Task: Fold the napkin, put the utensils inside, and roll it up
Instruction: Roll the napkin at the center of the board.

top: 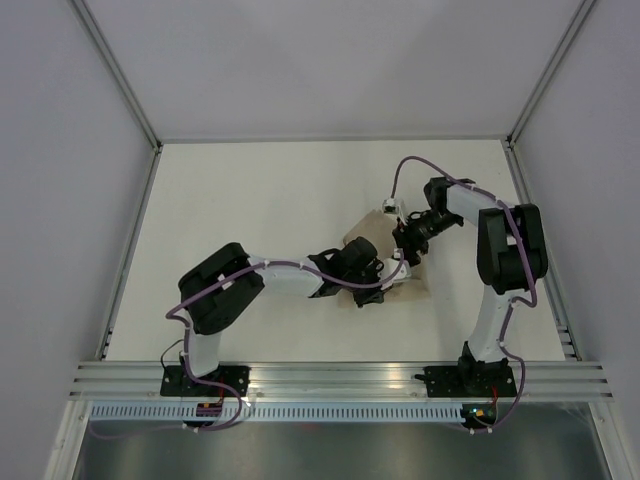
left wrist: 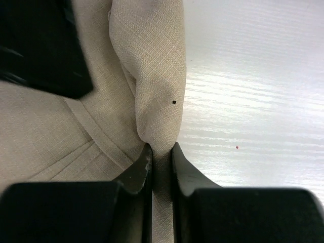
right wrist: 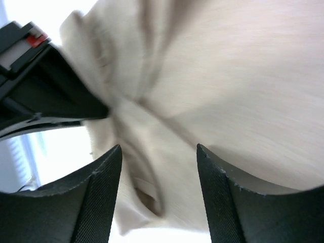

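The tan napkin (top: 418, 278) lies bunched near the table's middle, mostly under both grippers. My left gripper (top: 386, 274) is shut on a raised fold of the napkin (left wrist: 152, 61); the cloth runs up between its fingertips (left wrist: 147, 159). My right gripper (top: 408, 252) hovers just above the napkin (right wrist: 243, 76) with its jaws open and nothing between them (right wrist: 158, 152). A rolled pocket of cloth (right wrist: 147, 197) lies below it. No utensils show in any view.
White tabletop (top: 280, 200) with metal rails along the left, right and near edges. The right gripper's black body (left wrist: 40, 45) sits close to the left one; the left arm's housing (right wrist: 35, 86) shows at the left of the right wrist view.
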You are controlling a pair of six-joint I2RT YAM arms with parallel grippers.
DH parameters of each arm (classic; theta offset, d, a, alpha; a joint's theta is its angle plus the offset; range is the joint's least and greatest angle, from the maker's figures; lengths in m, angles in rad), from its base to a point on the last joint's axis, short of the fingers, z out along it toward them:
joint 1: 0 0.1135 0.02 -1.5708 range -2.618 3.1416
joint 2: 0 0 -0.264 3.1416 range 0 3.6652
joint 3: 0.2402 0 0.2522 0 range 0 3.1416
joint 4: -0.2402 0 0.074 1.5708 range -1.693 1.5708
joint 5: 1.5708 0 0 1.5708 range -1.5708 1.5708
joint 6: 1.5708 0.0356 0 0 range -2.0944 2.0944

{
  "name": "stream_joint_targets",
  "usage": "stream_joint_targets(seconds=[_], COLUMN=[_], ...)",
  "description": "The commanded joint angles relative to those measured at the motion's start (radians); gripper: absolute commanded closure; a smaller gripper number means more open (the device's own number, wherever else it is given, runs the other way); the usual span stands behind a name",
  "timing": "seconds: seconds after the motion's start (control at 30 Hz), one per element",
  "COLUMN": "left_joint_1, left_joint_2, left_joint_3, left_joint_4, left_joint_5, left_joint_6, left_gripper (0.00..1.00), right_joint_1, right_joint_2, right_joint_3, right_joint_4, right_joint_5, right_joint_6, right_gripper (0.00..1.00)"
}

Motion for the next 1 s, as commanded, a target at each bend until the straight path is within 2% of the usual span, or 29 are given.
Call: stream_joint_targets(seconds=[0.0,0.13,0.27,0.37,0.47,0.6,0.73,0.97], left_joint_1=[0.021,0.069,0.117,0.155,0.170,0.209,0.218,0.230], left_joint_2=[0.060,0.100,0.167,0.224,0.261,0.342,0.405,0.477], left_joint_3=[0.056,0.130,0.220,0.329,0.389,0.495,0.585,0.691], left_joint_4=[-0.200,-0.306,-0.418,-0.540,-0.597,-0.683,-0.801,-0.884], left_joint_5=[0.151,0.192,0.269,0.341,0.390,0.458,0.452,0.446], left_joint_6=[-0.092,-0.127,-0.165,-0.196,-0.210,-0.241,-0.242,-0.268], left_gripper=[0.98,0.98,0.98,0.98,0.98,0.98,0.98,0.98], right_joint_1=[-0.063,-0.132,-0.227,-0.243,-0.235,-0.189,-0.075,0.124], right_joint_2=[-0.097,-0.152,-0.277,-0.405,-0.532,-0.672,-0.824,-0.887], right_joint_3=[0.030,0.033,-0.036,-0.192,-0.325,-0.485,-0.634,-0.764], right_joint_4=[0.231,0.298,0.367,0.451,0.486,0.514,0.624,0.770], right_joint_5=[0.029,0.006,-0.034,-0.031,-0.025,-0.005,0.056,0.185], right_joint_6=[0.170,0.238,0.246,0.201,0.123,0.019,0.029,0.097], right_gripper=[0.33,0.33,0.33,0.32,0.30,0.30,0.26,0.24])
